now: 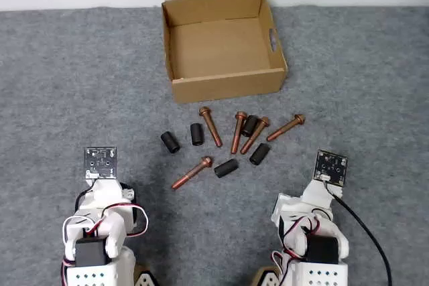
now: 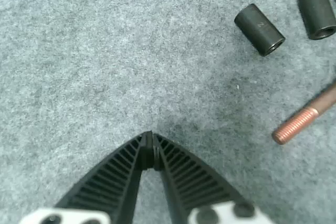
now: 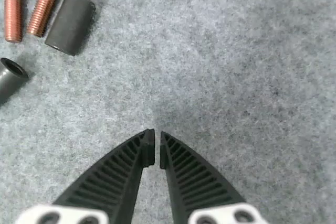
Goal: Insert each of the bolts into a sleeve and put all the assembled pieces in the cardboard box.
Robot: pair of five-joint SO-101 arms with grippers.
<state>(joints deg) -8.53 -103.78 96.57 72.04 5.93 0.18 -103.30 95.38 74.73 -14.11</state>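
Note:
Several copper bolts and several black sleeves lie loose on the grey carpet in front of the open cardboard box. Nearest the left arm are a bolt and a sleeve. A sleeve lies closest to the right arm. My left gripper is shut and holds nothing, just above bare carpet, with two sleeves and a bolt's threaded end ahead of it. My right gripper is shut and holds nothing, short of a sleeve and two bolt ends.
The box stands at the back middle of the table and holds nothing. Another sleeve lies on its side near the right gripper. Wide carpet spreads to both sides of the parts. A white wall runs behind the table.

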